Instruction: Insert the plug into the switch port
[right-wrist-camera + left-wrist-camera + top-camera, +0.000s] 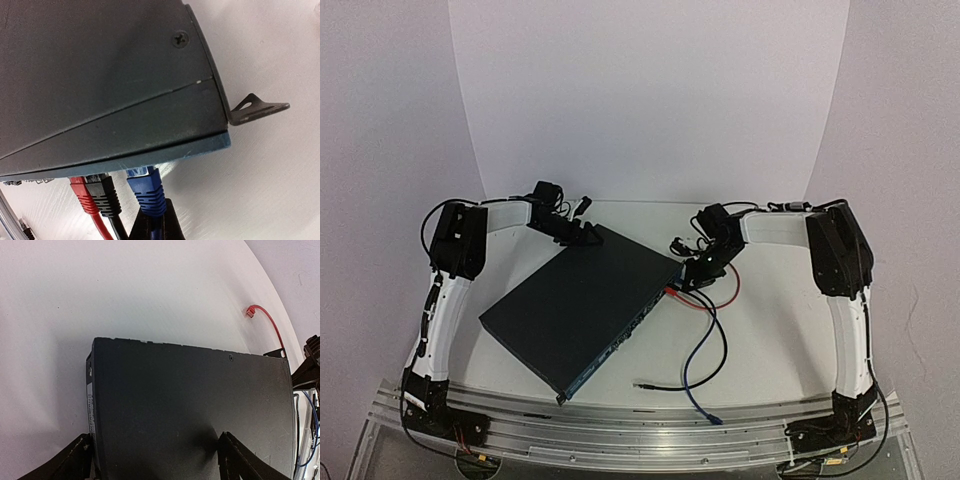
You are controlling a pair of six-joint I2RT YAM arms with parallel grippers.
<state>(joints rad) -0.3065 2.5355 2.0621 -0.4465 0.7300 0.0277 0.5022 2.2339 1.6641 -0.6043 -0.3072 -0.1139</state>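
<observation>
The switch (585,310) is a flat dark box lying at a slant mid-table, its socket face toward the right front. My right gripper (696,277) is at its right corner. In the right wrist view the gripper (152,216) is shut on the blue plug (148,192). The plug's tip is up against the socket face of the switch (115,85), right of a black plug (104,194) and a red plug (82,196) that sit in sockets. My left gripper (582,236) is open at the far corner. Its fingers (245,460) are spread wide over the switch (190,405).
Red (710,300), blue (698,365) and black (672,385) cables trail from the switch toward the near right. The red cable's free end (250,311) lies on the table beyond the switch. A metal bracket ear (257,107) sticks out at the switch's corner.
</observation>
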